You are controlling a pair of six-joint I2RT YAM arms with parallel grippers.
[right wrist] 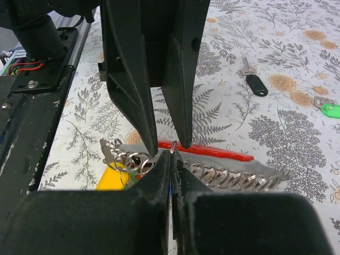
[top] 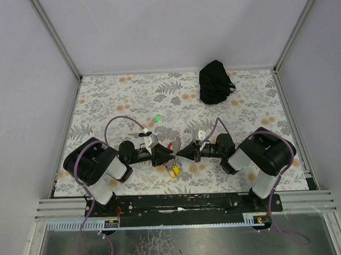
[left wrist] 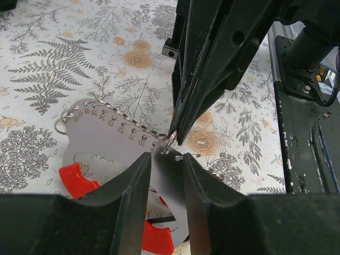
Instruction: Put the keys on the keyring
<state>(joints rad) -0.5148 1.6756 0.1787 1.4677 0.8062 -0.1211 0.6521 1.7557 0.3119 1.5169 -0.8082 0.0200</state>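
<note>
The keyring [top: 173, 170] lies between the arms: a grey numbered plate [left wrist: 106, 138] edged with silvery rings [right wrist: 223, 178], a red strap [left wrist: 77, 180] and a yellow tag [right wrist: 112, 180]. My left gripper [left wrist: 167, 159] is part open around the plate's edge. My right gripper [right wrist: 171, 154] is shut, its tips pinching a small silvery ring [right wrist: 173, 144] right at the plate's rings. A sliver of blue beside the yellow tag looks like the blue key, mostly hidden. The green key [top: 157, 119] lies apart on the cloth and also shows in the right wrist view [right wrist: 332, 110].
A small black oblong piece [right wrist: 258, 85] with a silvery key lies on the flowered cloth beyond the grippers. A black bag [top: 215, 81] sits at the back right. The metal frame rail [top: 184, 208] runs along the near edge.
</note>
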